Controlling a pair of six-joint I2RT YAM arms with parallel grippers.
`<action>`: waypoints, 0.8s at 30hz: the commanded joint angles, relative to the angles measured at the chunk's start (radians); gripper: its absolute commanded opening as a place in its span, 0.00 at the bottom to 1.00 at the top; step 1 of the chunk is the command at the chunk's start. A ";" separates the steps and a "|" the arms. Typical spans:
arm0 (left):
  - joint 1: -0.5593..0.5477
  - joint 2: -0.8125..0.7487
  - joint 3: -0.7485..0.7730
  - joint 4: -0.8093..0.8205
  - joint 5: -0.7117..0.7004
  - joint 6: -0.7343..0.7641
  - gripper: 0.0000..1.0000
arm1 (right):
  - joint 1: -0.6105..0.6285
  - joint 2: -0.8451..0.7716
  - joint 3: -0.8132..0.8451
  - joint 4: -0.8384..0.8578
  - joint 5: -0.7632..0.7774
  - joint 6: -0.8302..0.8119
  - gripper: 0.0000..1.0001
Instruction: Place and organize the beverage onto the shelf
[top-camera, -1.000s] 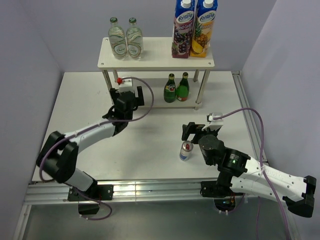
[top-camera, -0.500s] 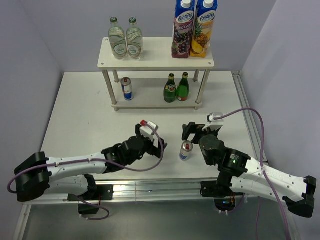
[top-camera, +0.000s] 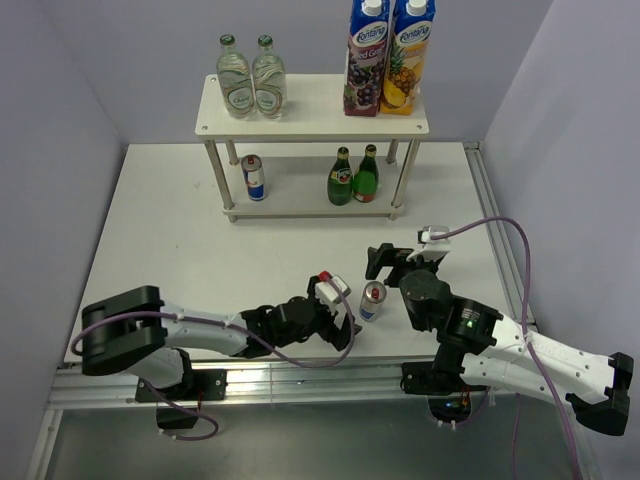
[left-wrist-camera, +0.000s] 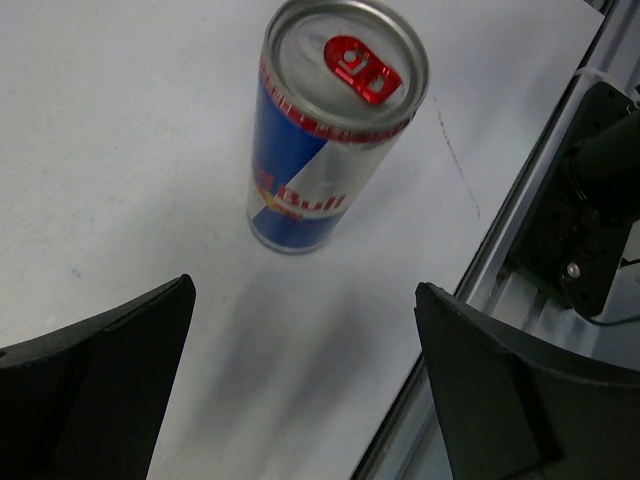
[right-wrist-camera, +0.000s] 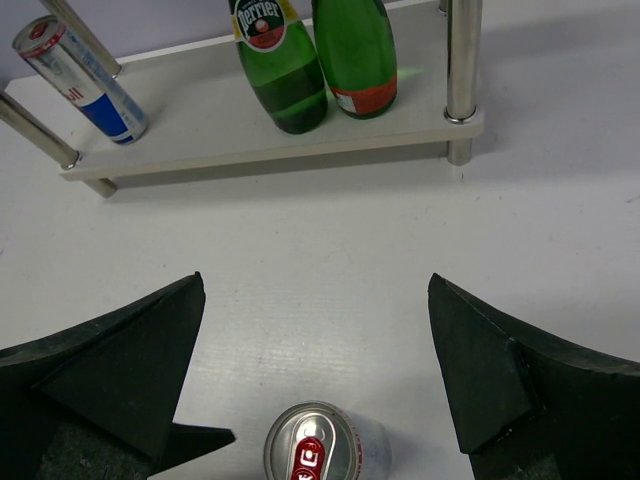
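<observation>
The cream-white shelf (top-camera: 310, 122) stands at the back. Two clear bottles (top-camera: 251, 78) are on its top board. Two dark green bottles (top-camera: 354, 176) and one slim can (top-camera: 254, 177) stand on the lower board (right-wrist-camera: 270, 145); the right wrist view shows the green bottles (right-wrist-camera: 318, 55) and that can (right-wrist-camera: 82, 82). A second can (top-camera: 373, 300) stands on the table near the front. My left gripper (top-camera: 346, 319) is open and empty just left of it; the can (left-wrist-camera: 330, 120) lies ahead of my left gripper (left-wrist-camera: 305, 288). My right gripper (top-camera: 388, 259) is open and empty, above and behind this can (right-wrist-camera: 322, 450).
Two tall juice cartons (top-camera: 388, 55) stand on the right of the top board. The table's metal front rail (top-camera: 300, 378) runs just in front of my left gripper and shows in the left wrist view (left-wrist-camera: 520, 240). Grey walls close in the left, back and right.
My left arm let go of a can on the lower board, drew back from the shelf and swung right to the can on the table. The right arm has not moved.
</observation>
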 joint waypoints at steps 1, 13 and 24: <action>-0.005 0.084 0.088 0.166 0.001 0.034 0.98 | 0.004 -0.019 -0.008 -0.003 0.040 0.026 0.99; 0.002 0.354 0.243 0.290 -0.042 0.077 0.97 | 0.004 -0.002 -0.011 0.013 0.028 0.020 0.99; 0.044 0.450 0.327 0.269 -0.115 0.044 0.01 | 0.004 0.021 -0.008 0.025 0.021 0.009 0.99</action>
